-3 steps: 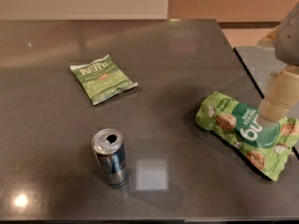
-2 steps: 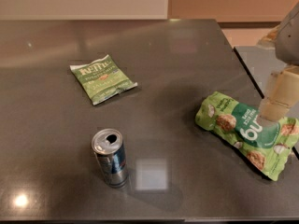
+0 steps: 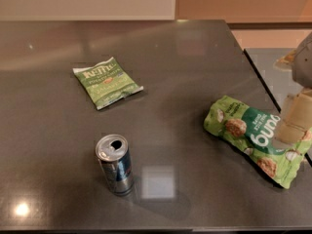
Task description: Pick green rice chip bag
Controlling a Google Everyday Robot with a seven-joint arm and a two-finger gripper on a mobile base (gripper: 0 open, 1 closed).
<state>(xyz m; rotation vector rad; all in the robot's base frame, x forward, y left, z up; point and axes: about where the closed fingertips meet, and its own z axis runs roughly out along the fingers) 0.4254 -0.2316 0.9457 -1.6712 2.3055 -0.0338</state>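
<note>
The green rice chip bag (image 3: 253,138) lies on its side at the right of the dark table (image 3: 175,82). It is puffy and light green, with a dark green band, big white letters and round brown rice-cake pictures. My gripper (image 3: 292,123) comes in from the right edge, cream-coloured, and hangs over the bag's right end, covering part of it.
A smaller flat green bag with white lettering (image 3: 107,82) lies at the left centre. An opened blue and silver drink can (image 3: 115,164) stands upright near the front. The table's right edge runs just behind the rice chip bag, with another surface (image 3: 273,74) beyond.
</note>
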